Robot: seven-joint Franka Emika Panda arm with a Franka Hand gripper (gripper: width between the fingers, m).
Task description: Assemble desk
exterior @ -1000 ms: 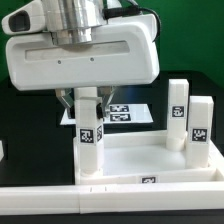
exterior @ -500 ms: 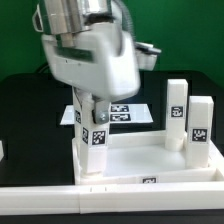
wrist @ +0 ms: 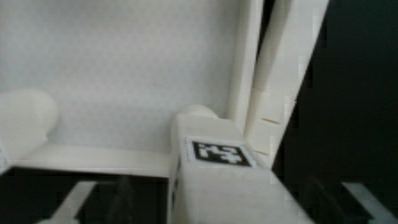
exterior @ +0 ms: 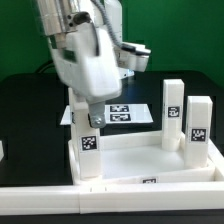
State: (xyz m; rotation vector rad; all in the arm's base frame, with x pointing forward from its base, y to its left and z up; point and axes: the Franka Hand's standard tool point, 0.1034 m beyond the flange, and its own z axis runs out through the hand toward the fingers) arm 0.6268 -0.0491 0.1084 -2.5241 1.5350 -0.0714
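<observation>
Four legs now stand upright in the desk panel's (exterior: 120, 160) corner sockets. We have just let go of the near-corner leg (exterior: 90, 145) on the exterior view's left: our gripper (exterior: 88, 112) has spread its jaws and sits just above it, holding nothing. No leg remains to be placed, we judge.

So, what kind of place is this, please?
Probably a robotics lab test bench, not a home: a robot gripper works over a black table, the white desk legs carry square marker tags, and a marker board lies flat behind.
</observation>
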